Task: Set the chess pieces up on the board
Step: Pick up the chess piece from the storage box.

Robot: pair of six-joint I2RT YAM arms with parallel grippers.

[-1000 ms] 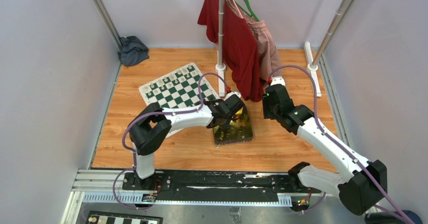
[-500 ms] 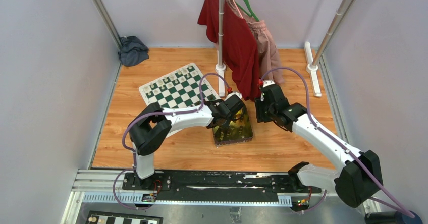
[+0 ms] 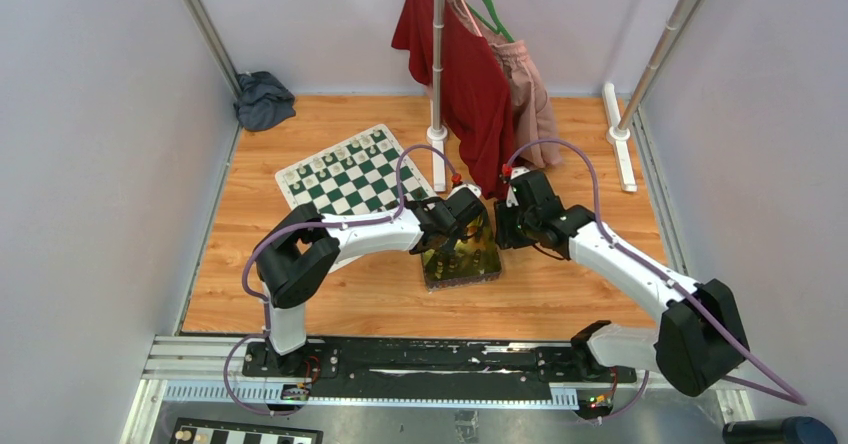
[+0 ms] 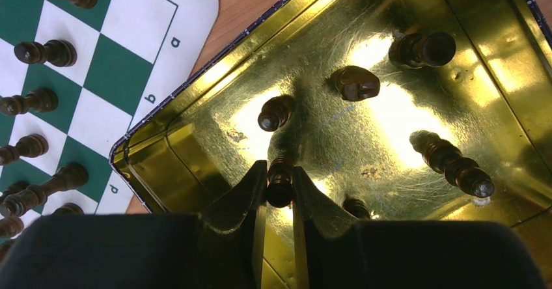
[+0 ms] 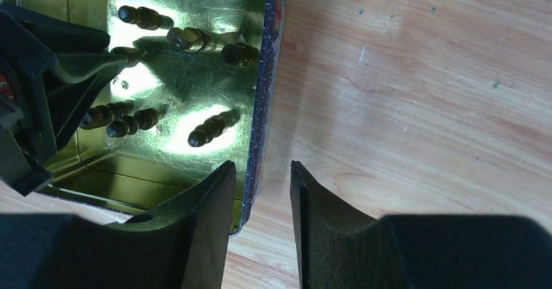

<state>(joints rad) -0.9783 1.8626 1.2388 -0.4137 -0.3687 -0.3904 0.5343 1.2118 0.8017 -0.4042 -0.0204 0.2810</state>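
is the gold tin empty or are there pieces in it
Not empty. Several dark pieces stand on the tin floor, and the left gripper is shut on one dark piece.

Tin (image 3: 460,278) by the board (image 3: 352,176), both grippers at it
The tin lies on the table (image 3: 330,294) just right of the board's near corner, with pieces (image 4: 355,82) standing in it. The left gripper (image 4: 278,168) reaches in from the left, one piece (image 4: 280,191) between its fingers; the right gripper (image 5: 260,168) straddles the right wall. Other pieces (image 4: 49,53) stand on the board. Clothes (image 3: 470,84) hang behind the tin.
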